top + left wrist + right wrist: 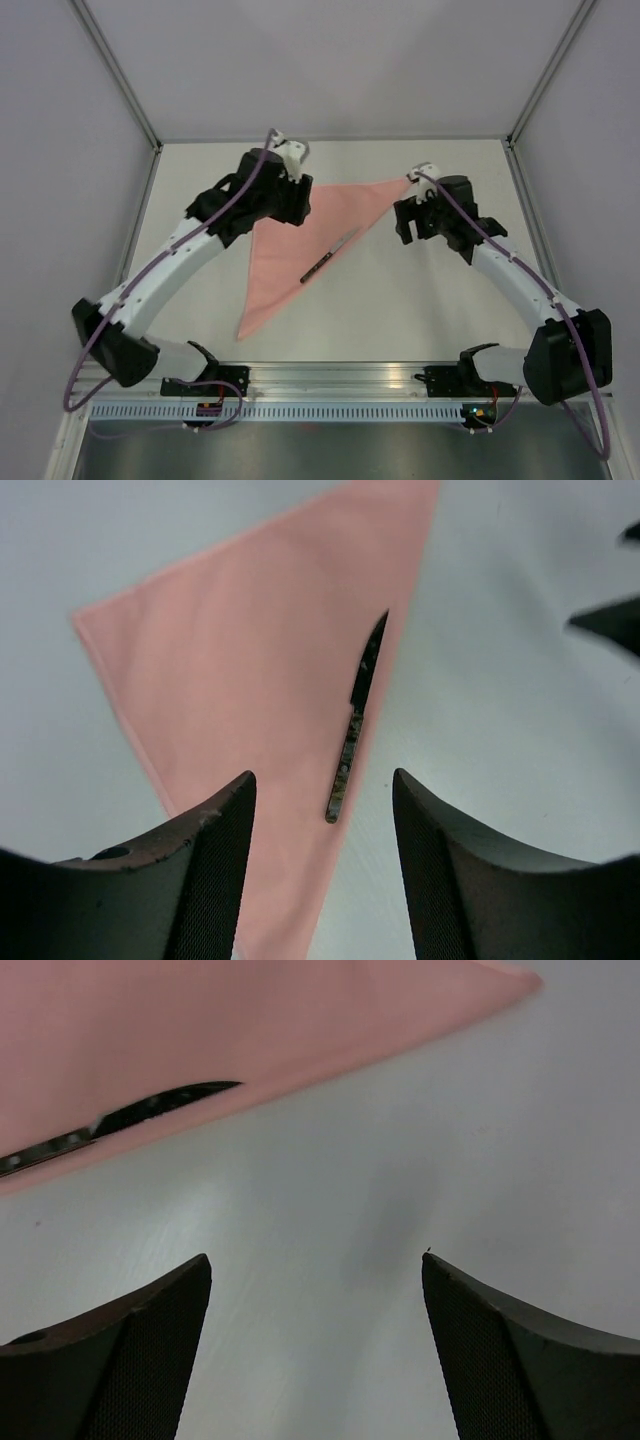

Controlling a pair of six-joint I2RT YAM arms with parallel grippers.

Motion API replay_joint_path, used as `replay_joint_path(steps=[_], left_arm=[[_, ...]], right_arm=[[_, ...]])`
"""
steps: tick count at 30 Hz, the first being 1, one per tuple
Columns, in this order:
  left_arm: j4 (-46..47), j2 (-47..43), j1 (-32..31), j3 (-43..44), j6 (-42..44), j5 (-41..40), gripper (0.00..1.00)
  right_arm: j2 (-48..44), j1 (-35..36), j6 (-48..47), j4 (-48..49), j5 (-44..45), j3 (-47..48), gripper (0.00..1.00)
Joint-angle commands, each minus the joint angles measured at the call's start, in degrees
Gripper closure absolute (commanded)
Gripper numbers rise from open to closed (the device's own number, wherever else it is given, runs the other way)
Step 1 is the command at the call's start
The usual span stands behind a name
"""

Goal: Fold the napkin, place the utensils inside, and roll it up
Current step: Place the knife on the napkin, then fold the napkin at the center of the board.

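Spread left fingers [210,880] hover above the knife [357,720] on the folded napkin [240,680].

Robotics lab test cell, probably: bare white tabletop [400,310] boxed in by plain pale grey wall panels [340,60] on slim aluminium corner posts [120,70], a ribbed aluminium mounting rail [340,378] along its near edge.

The napkin [288,240], folded into a triangle, bears a utensil [328,257] along its edge.
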Motion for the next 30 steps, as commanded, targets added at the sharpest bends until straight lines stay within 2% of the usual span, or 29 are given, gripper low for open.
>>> replay_joint_path(steps=[1, 3, 4, 7, 13, 22, 30], left_arm=[[-4.7, -12.5, 1.0, 3.4, -12.0, -9.5, 0.38], [-6.4, -19.6, 1.0, 3.3, -15.5, -12.3, 0.37], [-7.7, -21.7, 1.0, 2.8, -16.4, -13.3, 0.37], [-8.7, -30.6, 1.0, 1.5, -19.3, -15.4, 0.35], [-12.3, -37.6, 1.0, 2.3, -21.6, -17.5, 0.33], [-15.8, -40.4, 1.0, 3.7, -22.4, -19.9, 0.34], [-16.5, -40.4, 1.0, 3.5, -22.8, -20.5, 0.36]], right_arm=[[-1.8, 17.2, -1.6, 1.8, 6.4, 1.9, 0.10], [0.5, 23.5, -3.3, 2.8, 10.8, 2.9, 0.10], [1.6, 29.2, -3.9, 3.1, 11.6, 3.5, 0.10], [6.8, 38.2, -5.8, 4.7, 13.2, 6.7, 0.13], [15.4, 54.4, -11.0, 15.3, 17.8, 8.8, 0.16], [30.1, 67.7, -16.3, 26.8, 18.9, 13.1, 0.21], [37.4, 70.3, -18.1, 36.7, 20.4, 13.2, 0.23]])
